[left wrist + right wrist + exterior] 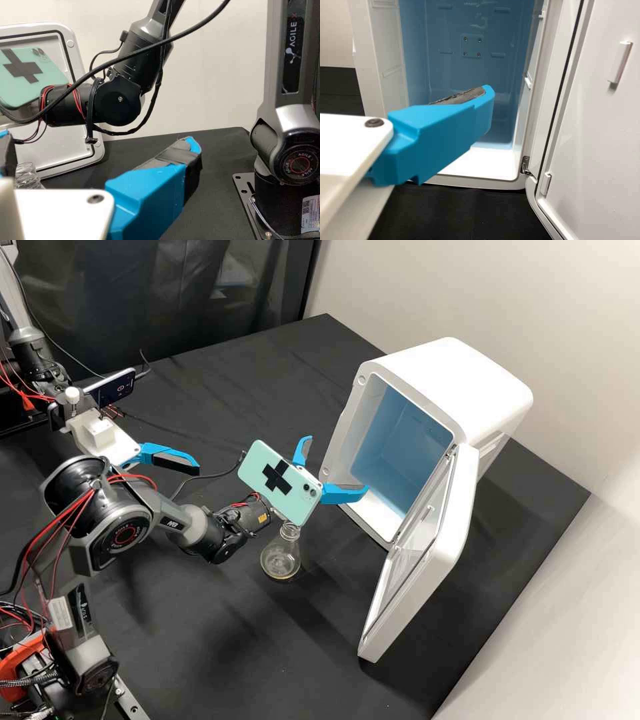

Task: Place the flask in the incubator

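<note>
I work over a black surface (220, 640) that runs up to a white wall (547, 300), with a dark backdrop (167, 287) behind my arms. The white incubator (467, 387) stands on that surface with its door (427, 553) swung wide. Its pale blue chamber faces my right claw (337, 465).

My right claw is spread wide and holds nothing. It hangs just in front of the incubator's opening. The flask (281, 559) is clear and conical and stands upright on the surface. It is below and behind this claw, under my right wrist and the mint-green phone (280, 483) mounted there, and touches neither finger. My left claw (175, 460) is also spread and empty. It sits well back, with the flask ahead of it, past my right forearm.

From my left wrist I see one blue finger (155, 195) and my right arm's dark wrist joint (117, 102) with its cables. The flask's ribbed neck is low beneath that joint. This view also takes in the black cross on the phone's back, part of the white incubator beyond, and an arm's grey base (290, 150) bolted to the surface.

From my right wrist I look past one finger (440, 130) into the chamber. Its back wall carries a small screwed plate (471, 46). The door's hinge (526, 164) is at the lower corner, and a white catch (619, 62) sits on the door's inner face.
</note>
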